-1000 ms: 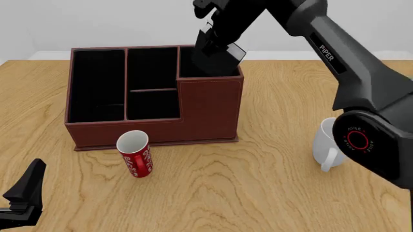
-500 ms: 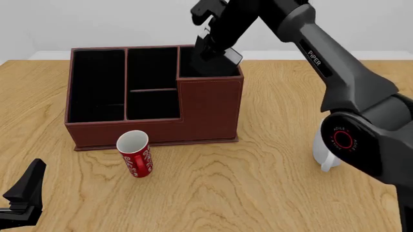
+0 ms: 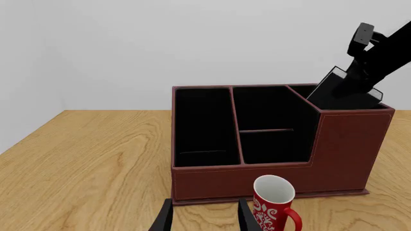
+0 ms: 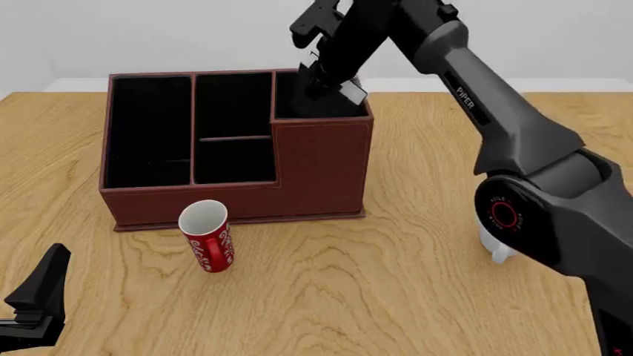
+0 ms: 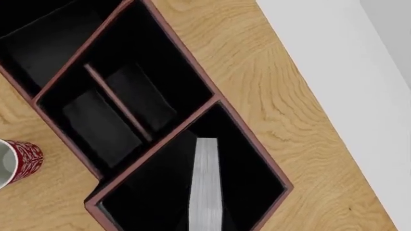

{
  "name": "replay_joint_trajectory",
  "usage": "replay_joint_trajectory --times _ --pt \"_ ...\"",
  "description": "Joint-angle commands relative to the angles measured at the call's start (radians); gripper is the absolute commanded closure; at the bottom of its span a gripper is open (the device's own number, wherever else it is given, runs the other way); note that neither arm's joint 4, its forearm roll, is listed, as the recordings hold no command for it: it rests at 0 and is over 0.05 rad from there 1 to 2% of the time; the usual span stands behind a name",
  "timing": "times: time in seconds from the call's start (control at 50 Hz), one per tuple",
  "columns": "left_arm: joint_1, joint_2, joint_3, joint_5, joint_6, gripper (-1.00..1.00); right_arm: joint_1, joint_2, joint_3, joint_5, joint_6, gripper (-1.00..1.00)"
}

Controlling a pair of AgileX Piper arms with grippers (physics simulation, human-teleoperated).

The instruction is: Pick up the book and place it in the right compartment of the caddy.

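The reddish-brown caddy (image 4: 322, 170) stands on the table left of centre. The black book (image 4: 350, 91) is tilted and mostly down inside the tall right compartment (image 4: 295, 105). My right gripper (image 4: 325, 73) is at the book's top, above that compartment, and looks shut on it. The right wrist view shows the book's white page edges (image 5: 205, 183) inside the black-lined right compartment (image 5: 253, 168). The left wrist view shows the book (image 3: 335, 89) leaning under the right gripper (image 3: 361, 72). My left gripper (image 4: 50, 271) is low at the near left, open and empty (image 3: 205, 219).
A red patterned mug (image 4: 206, 237) stands just in front of the caddy's front wall, also in the left wrist view (image 3: 275, 204). A white mug (image 4: 493, 226) stands at the right, partly hidden by the right arm. The caddy's other sections hold nothing.
The right arm has swung further over the caddy and lowered the book deeper into the right compartment. The left arm has not moved.
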Motion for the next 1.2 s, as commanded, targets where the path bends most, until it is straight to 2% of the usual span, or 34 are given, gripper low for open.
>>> replay_joint_trajectory --times 0.02,0.04,0.22,0.32,0.34,0.44,0.54,0.6,0.64,0.66,0.7,0.84,0.86,0.9,0.92,0.96,1.08,1.1,1.12,1.16,1.2 --pt "0.000 0.000 0.000 0.000 0.000 -1.00 -0.020 0.035 -0.030 0.000 0.017 -1.00" --pt "0.000 0.000 0.000 0.000 0.000 -1.00 -0.036 0.044 -0.054 0.000 0.000 -1.00" --pt "0.000 0.000 0.000 0.000 0.000 -1.00 -0.025 0.023 -0.045 0.000 -0.003 -1.00" --pt "0.000 0.000 0.000 0.000 0.000 -1.00 -0.026 0.009 -0.039 0.000 -0.025 -1.00" --pt "0.000 0.000 0.000 0.000 0.000 -1.00 -0.015 -0.002 -0.036 0.000 -0.013 -1.00" --pt "0.000 0.000 0.000 0.000 0.000 -1.00 0.008 -0.045 -0.024 0.000 -0.030 -1.00" --pt "0.000 0.000 0.000 0.000 0.000 -1.00 0.047 -0.099 0.018 0.000 -0.021 -1.00" --pt "0.000 0.000 0.000 0.000 0.000 -1.00 0.028 -0.109 -0.006 0.000 -0.031 -1.00" --pt "0.000 0.000 0.000 0.000 0.000 -1.00 0.043 -0.135 0.013 0.000 -0.039 -1.00" --pt "0.000 0.000 0.000 0.000 0.000 -1.00 0.052 -0.141 0.012 0.000 -0.025 -1.00" --pt "0.000 0.000 0.000 0.000 0.000 -1.00 0.047 -0.152 0.016 0.000 -0.046 -1.00" --pt "0.000 0.000 0.000 0.000 0.000 -1.00 0.043 -0.187 -0.017 0.000 -0.025 -1.00" --pt "0.000 0.000 0.000 0.000 0.000 -1.00 0.043 -0.191 -0.001 0.000 -0.037 -1.00" --pt "0.000 0.000 0.000 0.000 0.000 -1.00 0.079 -0.225 0.014 0.000 0.031 -1.00" --pt "0.000 0.000 0.000 0.000 0.000 -1.00 0.084 -0.241 0.040 0.000 0.013 -1.00" --pt "0.000 0.000 0.000 0.000 0.000 -1.00 0.089 -0.254 0.042 0.000 0.014 -1.00" --pt "0.000 0.000 0.000 0.000 0.000 -1.00 0.070 -0.268 -0.035 -0.005 0.023 -1.00" --pt "0.000 0.000 0.000 0.000 0.000 -1.00 0.061 -0.316 0.059 -0.065 0.027 -1.00" --pt "0.000 0.000 0.000 0.000 0.000 -1.00 0.078 -0.377 0.165 -0.119 0.068 -1.00" --pt "0.000 0.000 0.000 0.000 0.000 -1.00 0.072 -0.476 0.360 -0.230 0.041 -1.00" --pt "0.000 0.000 0.000 0.000 0.000 -1.00 0.066 -0.534 0.462 -0.290 0.042 -1.00"
